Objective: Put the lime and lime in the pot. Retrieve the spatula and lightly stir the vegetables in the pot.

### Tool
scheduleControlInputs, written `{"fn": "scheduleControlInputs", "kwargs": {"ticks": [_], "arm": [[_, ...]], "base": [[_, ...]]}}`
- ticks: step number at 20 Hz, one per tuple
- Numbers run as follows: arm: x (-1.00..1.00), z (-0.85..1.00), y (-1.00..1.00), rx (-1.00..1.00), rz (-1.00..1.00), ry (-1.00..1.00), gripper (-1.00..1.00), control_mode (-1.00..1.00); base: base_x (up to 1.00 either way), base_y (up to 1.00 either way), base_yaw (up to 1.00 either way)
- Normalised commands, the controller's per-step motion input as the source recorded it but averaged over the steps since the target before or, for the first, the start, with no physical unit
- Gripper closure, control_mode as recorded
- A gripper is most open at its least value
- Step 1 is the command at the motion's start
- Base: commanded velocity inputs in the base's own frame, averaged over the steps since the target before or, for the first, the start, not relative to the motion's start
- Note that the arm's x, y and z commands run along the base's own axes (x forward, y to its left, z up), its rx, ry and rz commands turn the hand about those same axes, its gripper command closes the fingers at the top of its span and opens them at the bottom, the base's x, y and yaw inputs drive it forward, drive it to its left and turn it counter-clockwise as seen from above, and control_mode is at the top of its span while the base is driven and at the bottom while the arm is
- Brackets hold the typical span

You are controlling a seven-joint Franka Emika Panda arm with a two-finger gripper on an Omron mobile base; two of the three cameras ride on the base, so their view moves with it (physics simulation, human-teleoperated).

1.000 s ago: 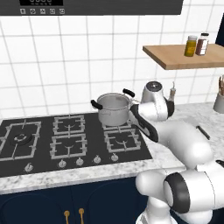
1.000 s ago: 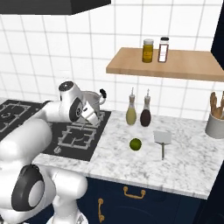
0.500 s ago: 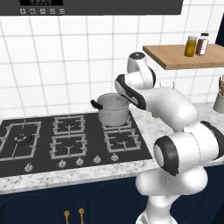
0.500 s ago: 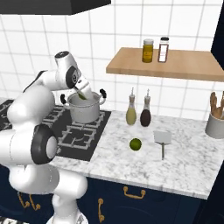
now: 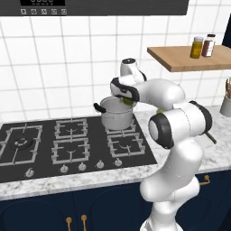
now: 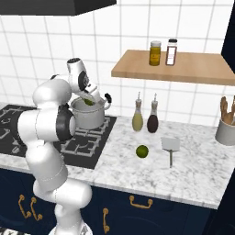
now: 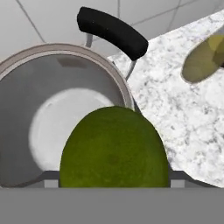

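The steel pot [image 5: 116,118] [image 6: 88,115] with black loop handles stands on the hob's back right burner. My gripper [image 5: 127,101] [image 6: 89,101] hovers just above its rim, shut on a lime [image 5: 128,102] [image 6: 88,102]. In the hand view this lime [image 7: 113,148] bulges large over the pot's right rim [image 7: 65,48], and the pot's inside looks bare. A second lime [image 6: 142,151] lies on the marble counter to the right of the hob. Beside that lime lies the spatula [image 6: 170,146], flat, with its blade toward the wall.
The black gas hob [image 5: 67,144] fills the counter's left. An olive bottle [image 6: 137,120] and a dark bottle [image 6: 153,121] stand by the wall right of the pot. A wooden shelf [image 6: 183,69] with two jars hangs above; a utensil holder [image 6: 226,131] sits far right.
The arm has risen from low beside the pot and moved to hover over its rim with the lime in its grip. The lime on the counter and the spatula have not moved.
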Motion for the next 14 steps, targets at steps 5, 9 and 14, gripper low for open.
{"fn": "scheduleControlInputs", "kwargs": {"ticks": [5,9,14], "arm": [[0.50,-0.44,0.11,-0.01,0.17,0.00,1.00,-1.00],[0.56,-0.04,0.33,0.00,0.11,0.00,1.00,-1.00],[0.39,-0.19,0.22,0.00,0.11,0.01,-1.00,-1.00]], "base": [[0.00,0.00,0.00],[0.00,0.00,0.00],[0.00,0.00,0.00]]}}
